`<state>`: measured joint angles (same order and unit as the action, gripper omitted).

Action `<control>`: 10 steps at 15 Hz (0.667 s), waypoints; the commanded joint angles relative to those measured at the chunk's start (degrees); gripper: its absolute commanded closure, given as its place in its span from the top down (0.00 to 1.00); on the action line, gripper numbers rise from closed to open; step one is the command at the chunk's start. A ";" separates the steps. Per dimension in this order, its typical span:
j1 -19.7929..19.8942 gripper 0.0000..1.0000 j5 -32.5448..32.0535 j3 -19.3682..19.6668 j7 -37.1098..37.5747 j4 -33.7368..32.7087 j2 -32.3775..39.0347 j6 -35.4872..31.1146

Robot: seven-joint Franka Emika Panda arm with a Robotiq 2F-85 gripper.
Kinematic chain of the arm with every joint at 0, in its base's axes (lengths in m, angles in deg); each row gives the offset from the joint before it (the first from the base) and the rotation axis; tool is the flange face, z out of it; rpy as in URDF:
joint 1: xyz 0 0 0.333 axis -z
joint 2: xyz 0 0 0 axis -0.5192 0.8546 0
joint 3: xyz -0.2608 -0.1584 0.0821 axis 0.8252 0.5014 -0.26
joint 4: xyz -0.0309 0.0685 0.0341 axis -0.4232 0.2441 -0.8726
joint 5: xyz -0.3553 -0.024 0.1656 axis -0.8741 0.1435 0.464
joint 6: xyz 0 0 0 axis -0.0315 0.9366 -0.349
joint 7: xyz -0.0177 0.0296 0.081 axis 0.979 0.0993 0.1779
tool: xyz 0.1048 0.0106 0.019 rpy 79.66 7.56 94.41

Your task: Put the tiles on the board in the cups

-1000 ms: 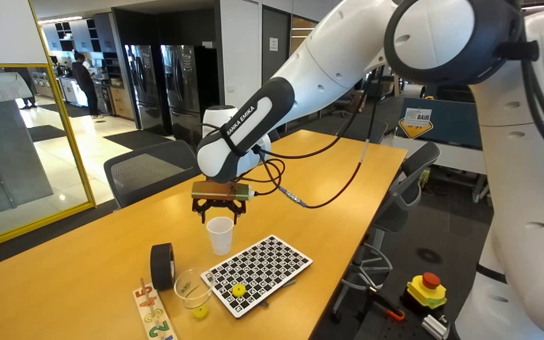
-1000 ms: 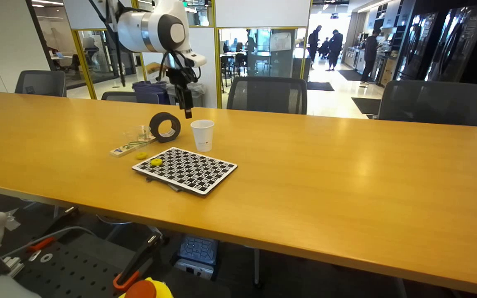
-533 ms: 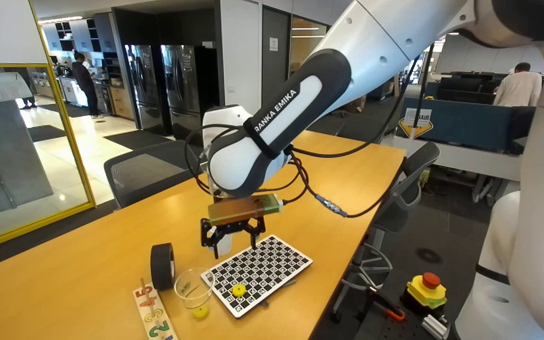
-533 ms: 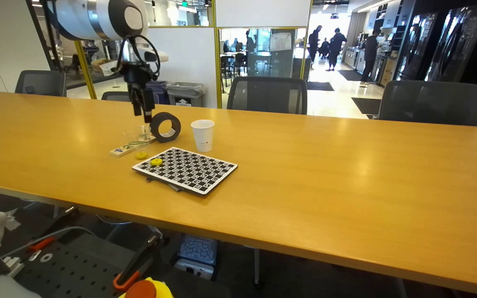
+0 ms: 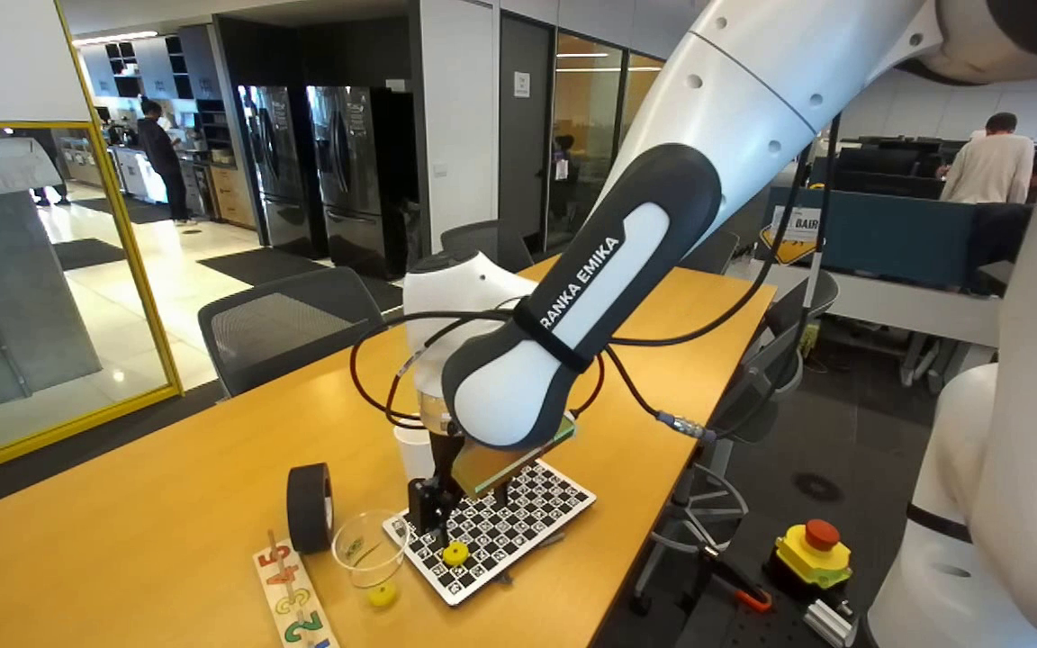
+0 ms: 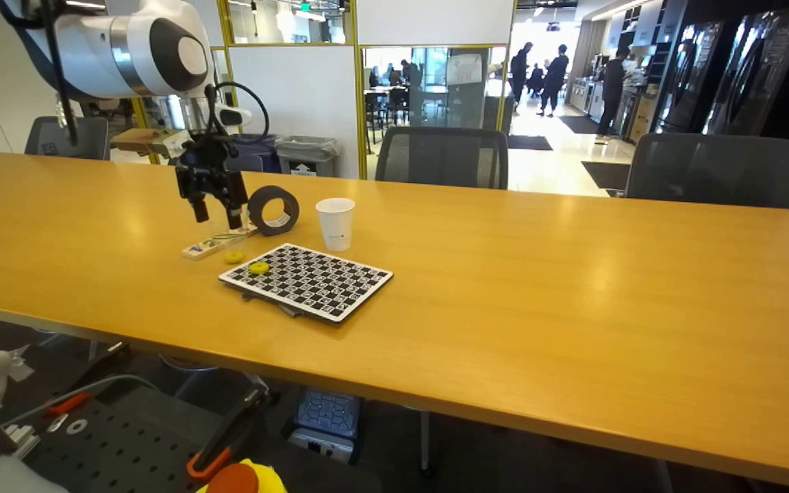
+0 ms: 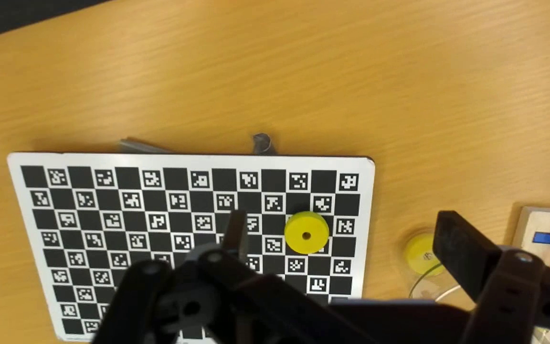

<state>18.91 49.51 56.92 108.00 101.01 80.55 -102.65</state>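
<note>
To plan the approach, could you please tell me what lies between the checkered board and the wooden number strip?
A clear cup and a yellow tile, an exterior view shows.

White arm, black cables, black gripper

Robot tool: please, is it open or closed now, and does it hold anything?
Tool: open, holding nothing.

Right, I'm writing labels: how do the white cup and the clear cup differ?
The white cup is opaque; the clear cup is see-through. A yellow disc shows at the clear cup's base; none shows at the white cup's. Both stand upright on the table.
</note>
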 commanded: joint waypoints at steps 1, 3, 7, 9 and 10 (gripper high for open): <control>0.43 1.00 -2.18 0.44 -3.40 0.84 2.63 -7.80; 0.71 1.00 -0.70 0.76 -6.18 0.26 4.76 -10.58; 1.62 1.00 1.68 1.25 -11.87 -1.77 9.72 -13.77; 2.44 1.00 3.15 1.23 -14.86 -3.15 12.19 -14.52; 2.73 1.00 3.77 1.26 -16.01 -3.94 13.31 -14.61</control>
<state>20.64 50.65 58.18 96.86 100.25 90.06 -115.73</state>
